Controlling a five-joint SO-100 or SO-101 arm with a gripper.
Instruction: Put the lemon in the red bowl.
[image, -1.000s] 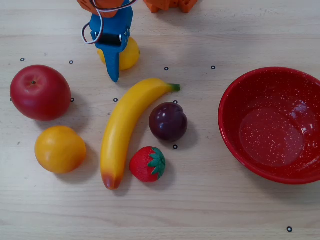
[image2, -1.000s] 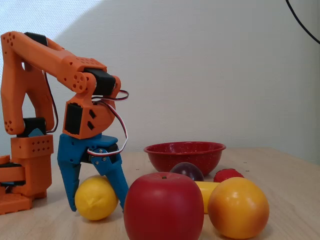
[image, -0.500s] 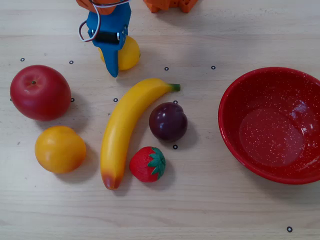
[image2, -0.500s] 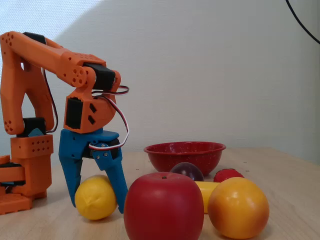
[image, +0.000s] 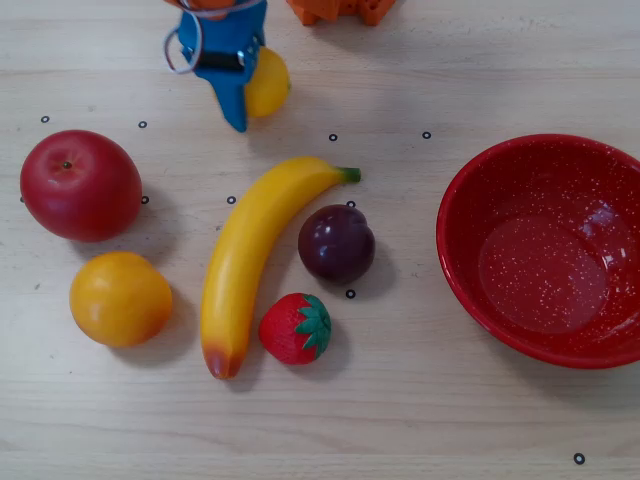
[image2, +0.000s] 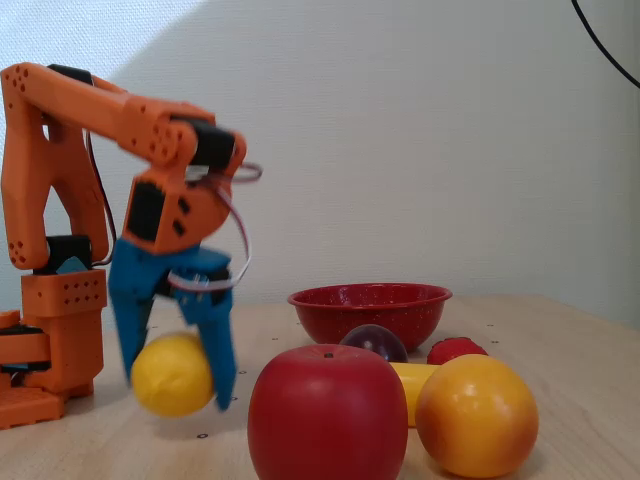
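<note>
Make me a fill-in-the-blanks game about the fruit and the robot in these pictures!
1. The gripper is holding the ____ just above the table.
2. The red bowl has ____ fruit inside it.
3. In the overhead view, the strawberry lies just below the dark ____.
4. In the overhead view, the orange sits below the red ____.

Missing words: lemon; no; plum; apple

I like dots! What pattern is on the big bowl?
The red bowl has tiny white speckles, clearest in the overhead view.
</note>
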